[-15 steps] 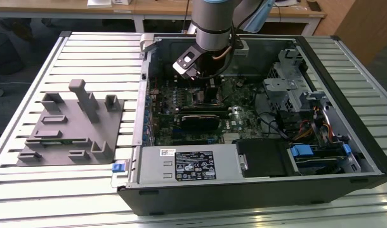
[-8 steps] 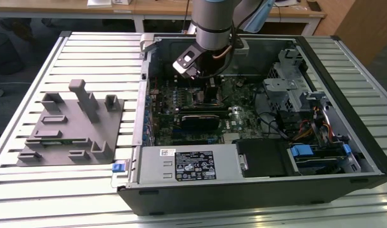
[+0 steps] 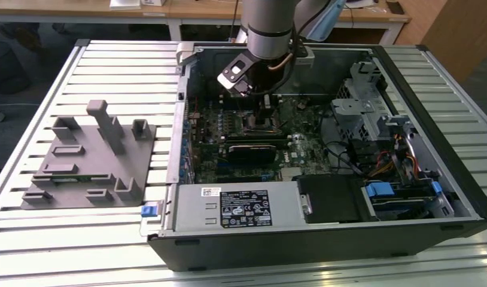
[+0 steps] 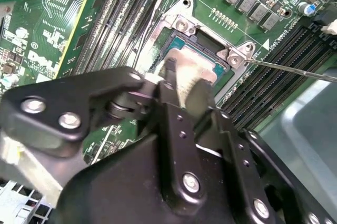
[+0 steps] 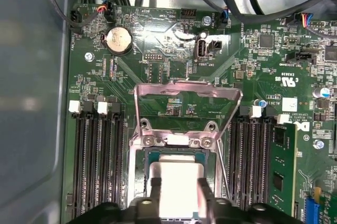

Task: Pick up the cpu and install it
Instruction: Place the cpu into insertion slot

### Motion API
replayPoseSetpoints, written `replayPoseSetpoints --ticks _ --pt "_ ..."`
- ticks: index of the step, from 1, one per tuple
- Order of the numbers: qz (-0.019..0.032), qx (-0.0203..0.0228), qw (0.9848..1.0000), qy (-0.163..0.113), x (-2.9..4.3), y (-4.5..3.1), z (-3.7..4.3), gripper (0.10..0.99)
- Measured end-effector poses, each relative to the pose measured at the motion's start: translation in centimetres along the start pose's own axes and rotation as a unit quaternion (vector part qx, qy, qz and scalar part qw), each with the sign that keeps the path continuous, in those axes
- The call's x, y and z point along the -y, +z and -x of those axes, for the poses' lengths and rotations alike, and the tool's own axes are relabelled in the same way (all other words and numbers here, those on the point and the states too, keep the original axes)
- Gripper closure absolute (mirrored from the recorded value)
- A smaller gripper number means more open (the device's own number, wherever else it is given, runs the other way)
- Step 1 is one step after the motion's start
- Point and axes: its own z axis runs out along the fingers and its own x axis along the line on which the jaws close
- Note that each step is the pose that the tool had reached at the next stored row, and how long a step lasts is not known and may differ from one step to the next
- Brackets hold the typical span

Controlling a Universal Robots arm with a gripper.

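The cpu (image 5: 177, 190) sits just below the claw's (image 5: 179, 182) fingers, apparently resting in the socket (image 5: 138, 171).

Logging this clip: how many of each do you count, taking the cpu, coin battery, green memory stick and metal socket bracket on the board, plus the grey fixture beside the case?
cpu: 1
coin battery: 1
green memory stick: 1
metal socket bracket: 1
grey fixture: 1
Total: 5
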Motion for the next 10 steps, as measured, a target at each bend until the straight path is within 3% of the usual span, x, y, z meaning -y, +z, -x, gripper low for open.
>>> replayPoseSetpoints --ticks 2,7,10 --pt "0.0 0.0001 1.0 0.0 0.0 -0.15 0.01 0.733" --pt "0.0 0.0 1.0 0.0 -0.01 -0.52 0.02 0.969" --pt "0.0 -0.0003 1.0 -0.001 -0.01 -0.76 0.03 0.98"
